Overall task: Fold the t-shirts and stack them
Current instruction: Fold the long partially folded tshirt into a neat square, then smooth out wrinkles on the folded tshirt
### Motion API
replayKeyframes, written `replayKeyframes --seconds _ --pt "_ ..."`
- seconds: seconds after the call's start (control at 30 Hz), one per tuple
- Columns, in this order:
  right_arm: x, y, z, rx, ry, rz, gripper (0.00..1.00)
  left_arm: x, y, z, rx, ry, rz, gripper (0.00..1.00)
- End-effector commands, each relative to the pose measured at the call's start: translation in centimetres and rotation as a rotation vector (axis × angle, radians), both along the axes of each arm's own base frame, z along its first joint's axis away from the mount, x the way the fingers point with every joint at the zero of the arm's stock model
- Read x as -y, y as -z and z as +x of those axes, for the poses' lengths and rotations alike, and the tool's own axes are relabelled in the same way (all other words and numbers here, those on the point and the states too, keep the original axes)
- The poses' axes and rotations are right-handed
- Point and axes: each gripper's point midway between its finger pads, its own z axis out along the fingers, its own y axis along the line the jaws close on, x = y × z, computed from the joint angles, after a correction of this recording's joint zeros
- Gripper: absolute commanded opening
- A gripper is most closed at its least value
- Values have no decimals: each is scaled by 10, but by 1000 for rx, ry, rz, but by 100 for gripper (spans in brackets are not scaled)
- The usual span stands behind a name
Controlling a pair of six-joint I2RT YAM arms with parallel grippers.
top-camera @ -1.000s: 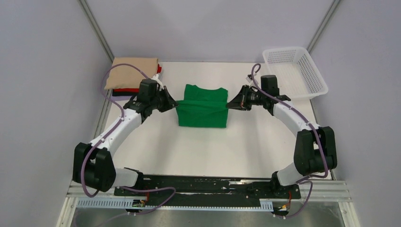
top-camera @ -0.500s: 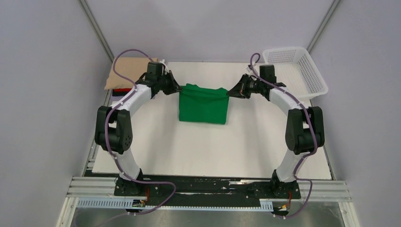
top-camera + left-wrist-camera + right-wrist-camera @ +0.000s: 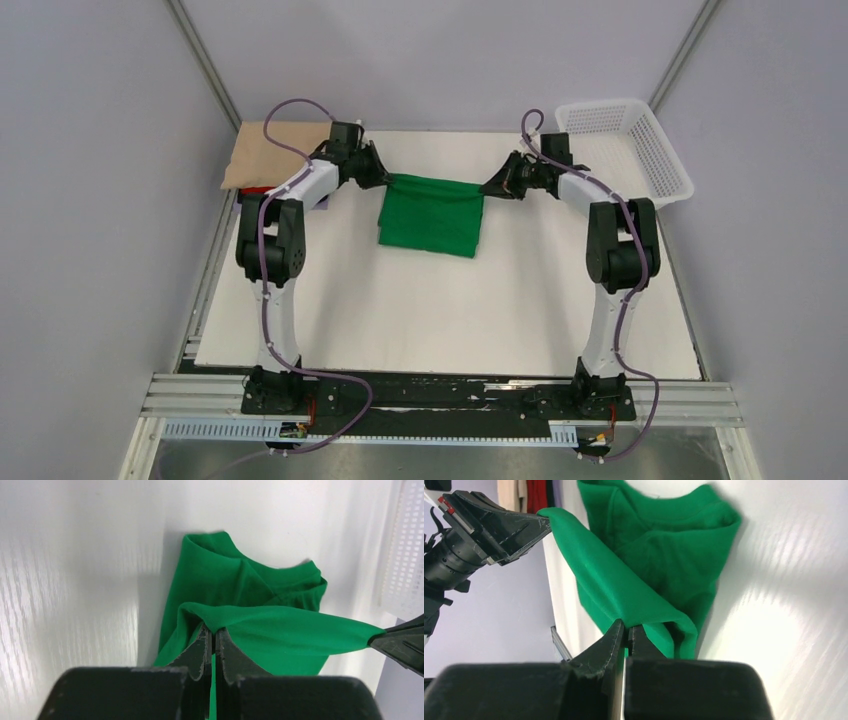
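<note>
A bright green t-shirt [image 3: 432, 214] lies partly folded on the white table. My left gripper [image 3: 385, 180] is shut on its far left edge and my right gripper [image 3: 487, 188] is shut on its far right edge. The held edge is stretched taut between them, over the rest of the shirt. In the left wrist view the left gripper [image 3: 214, 631] pinches a green fold [image 3: 280, 630]. In the right wrist view the right gripper [image 3: 628, 626] pinches the cloth [image 3: 624, 580]. A beige folded shirt [image 3: 275, 155] tops a stack with red showing [image 3: 537, 492] at the far left.
A white mesh basket [image 3: 622, 150] stands at the far right corner of the table. The stack sits close behind my left arm. Grey walls close in on both sides of the table [image 3: 440, 310].
Both grippers have carried the green shirt's held edge away from the arm bases toward the far side of the table. The shirt now lies farther back and flatter.
</note>
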Motion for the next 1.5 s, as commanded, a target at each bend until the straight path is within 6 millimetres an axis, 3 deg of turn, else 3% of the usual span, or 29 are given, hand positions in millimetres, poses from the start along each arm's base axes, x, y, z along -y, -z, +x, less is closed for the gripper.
replayKeyframes --seconds 0.0,0.03,0.07,0.1,0.13,0.2,0.23,0.27,0.3,0.4,0.43,0.47,0.63,0.83,0.87,1.03,1.2,1.33,1.37,1.4,1.43,1.47 --pt "19 -2 40 81 94 -66 4 -22 -1 39 43 -81 42 6" --pt "20 1 44 80 99 -68 12 -21 10 41 22 -79 37 20" --pt "21 3 48 81 104 -72 26 -18 4 47 36 -78 23 29" --pt "23 4 53 86 110 -78 40 -15 11 49 24 -72 12 44" --pt "23 5 58 89 116 -84 53 -12 5 55 38 -74 -9 51" --pt "24 1 64 96 122 -88 69 -9 -7 61 63 -71 -31 75" --pt "22 -4 64 102 112 -84 76 -8 -13 61 73 -69 -36 94" --pt "20 -9 61 115 96 -82 95 -7 -26 62 97 -64 -40 97" --pt "17 -18 57 132 82 -84 99 -6 -33 60 105 -52 -48 99" --pt "5 -30 37 154 38 -97 100 3 -58 46 144 -5 -80 100" --pt "0 -32 29 159 22 -98 100 6 -52 37 127 10 -84 100" --pt "-5 -35 23 161 8 -97 100 11 -64 34 161 27 -91 100" --pt "-27 -36 7 139 -44 -60 100 37 -62 20 164 125 -140 100" --pt "-36 -30 28 161 -61 -36 100 56 -24 34 56 116 -195 100" --pt "-39 -28 32 157 -69 -26 100 57 -11 36 31 114 -196 100" --pt "-45 8 48 91 -80 -4 100 51 21 48 -12 79 -140 100" --pt "-39 58 53 26 -49 -65 100 26 59 47 -89 12 7 100" --pt "-30 106 26 -81 -28 -131 100 22 83 25 -179 62 41 100" --pt "-28 111 18 -93 -34 -147 100 21 82 18 -196 69 46 100" --pt "-27 117 8 -107 -38 -163 100 19 94 3 -238 75 52 100" --pt "-24 119 1 -115 -35 -179 100 18 82 0 -222 76 45 100" --pt "-22 120 -9 -128 -36 -189 100 15 97 -21 -276 80 50 100"
